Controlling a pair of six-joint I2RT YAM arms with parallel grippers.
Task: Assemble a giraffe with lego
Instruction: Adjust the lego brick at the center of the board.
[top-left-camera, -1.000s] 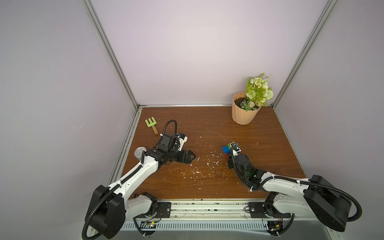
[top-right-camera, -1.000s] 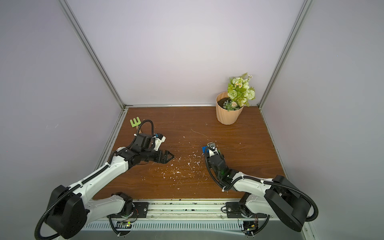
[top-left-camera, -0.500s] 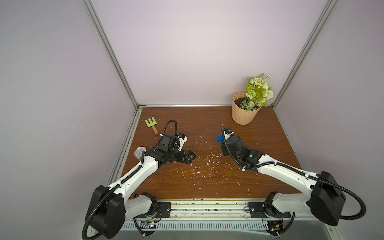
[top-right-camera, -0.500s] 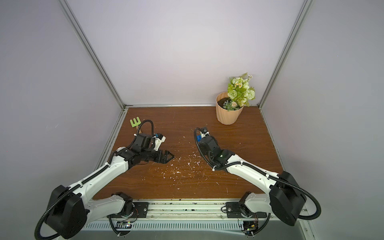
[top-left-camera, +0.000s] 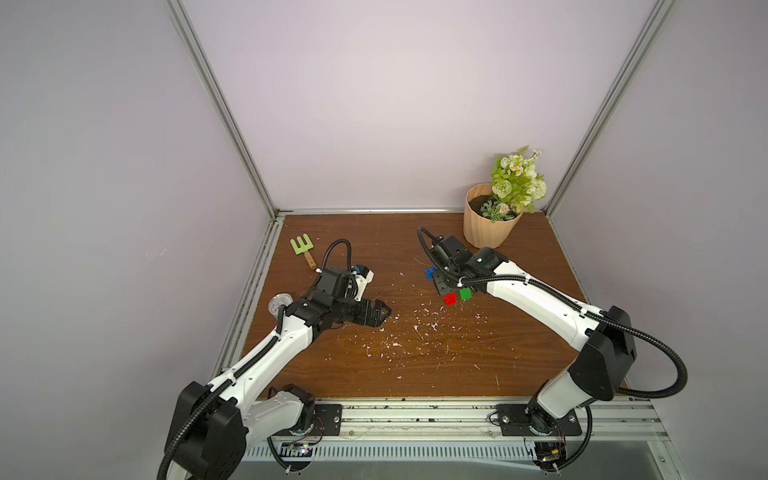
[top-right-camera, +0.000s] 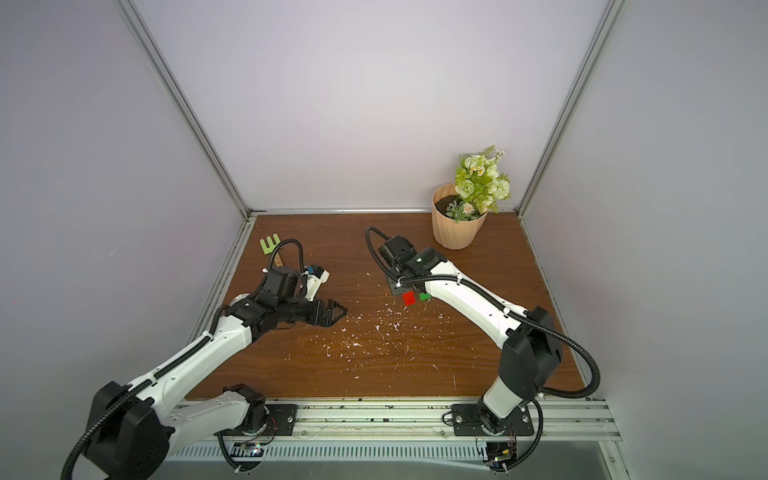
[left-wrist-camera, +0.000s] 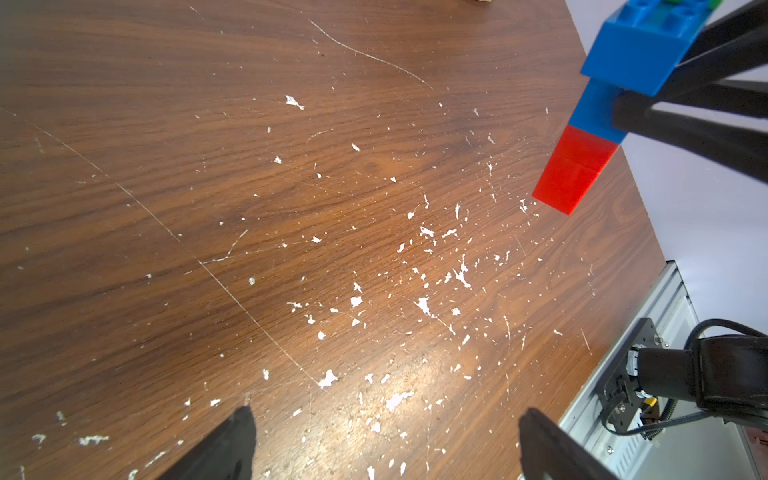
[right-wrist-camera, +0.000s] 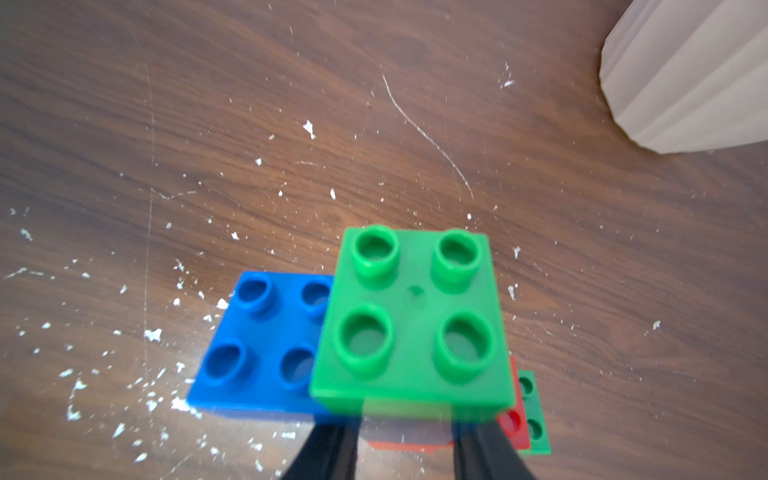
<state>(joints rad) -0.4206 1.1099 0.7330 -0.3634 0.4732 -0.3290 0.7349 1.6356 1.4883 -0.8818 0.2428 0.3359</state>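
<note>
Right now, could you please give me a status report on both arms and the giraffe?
Left gripper, jaws open, empty. Right gripper, jaws shut on the giraffe, held tilted. Flowerpot near right gripper, not touching.

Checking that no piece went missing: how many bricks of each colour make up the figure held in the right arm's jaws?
Blue bricks: 2
Red bricks: 2
Green bricks: 2
Total: 6, all in the figure
</note>
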